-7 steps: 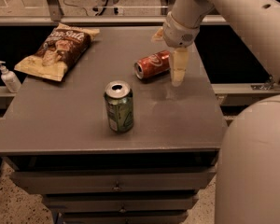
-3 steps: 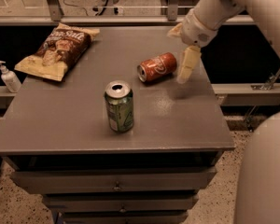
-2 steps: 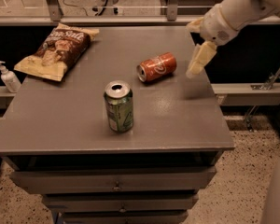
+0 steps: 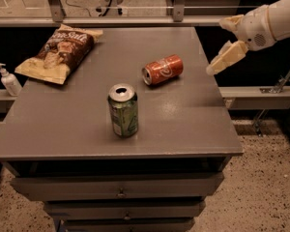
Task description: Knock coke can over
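The coke can (image 4: 163,69) is red-orange with white lettering. It lies on its side on the grey table top (image 4: 183,115), right of centre towards the back, with its silver top facing left. My gripper (image 4: 217,46) is off the table's right edge, to the right of the can and a little above table height. It is apart from the can, open and empty.
A green can (image 4: 123,110) stands upright near the table's middle, in front and to the left of the coke can. A chip bag (image 4: 58,53) lies at the back left. A soap bottle (image 4: 8,79) stands beyond the left edge. Drawers (image 4: 121,192) are below the table top.
My gripper has pulled away from the coke can, moving right and off the table's edge. The can was lying on its side in the earliest frame; it rolled slightly, then stayed put.
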`<state>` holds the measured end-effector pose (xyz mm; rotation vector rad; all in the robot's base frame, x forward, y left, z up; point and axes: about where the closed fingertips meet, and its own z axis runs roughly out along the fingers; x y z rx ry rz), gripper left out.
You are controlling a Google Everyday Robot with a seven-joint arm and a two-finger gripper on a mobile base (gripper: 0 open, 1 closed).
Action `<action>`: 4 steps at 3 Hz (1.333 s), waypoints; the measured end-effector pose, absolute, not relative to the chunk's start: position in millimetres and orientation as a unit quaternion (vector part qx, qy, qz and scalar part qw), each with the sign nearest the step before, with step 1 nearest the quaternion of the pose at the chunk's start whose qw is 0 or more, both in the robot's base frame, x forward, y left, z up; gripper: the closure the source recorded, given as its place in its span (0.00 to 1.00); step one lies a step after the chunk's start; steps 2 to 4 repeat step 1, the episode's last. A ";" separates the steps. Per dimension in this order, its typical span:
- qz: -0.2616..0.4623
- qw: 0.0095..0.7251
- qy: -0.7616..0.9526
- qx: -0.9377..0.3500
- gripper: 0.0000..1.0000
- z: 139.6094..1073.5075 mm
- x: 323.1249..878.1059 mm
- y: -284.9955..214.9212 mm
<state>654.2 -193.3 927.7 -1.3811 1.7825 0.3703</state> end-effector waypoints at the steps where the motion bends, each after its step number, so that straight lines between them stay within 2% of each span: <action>1: 0.148 0.413 0.709 -0.552 0.00 926.5 654.9 -191.1; 4: 0.148 0.413 0.709 -0.552 0.00 926.5 654.9 -191.1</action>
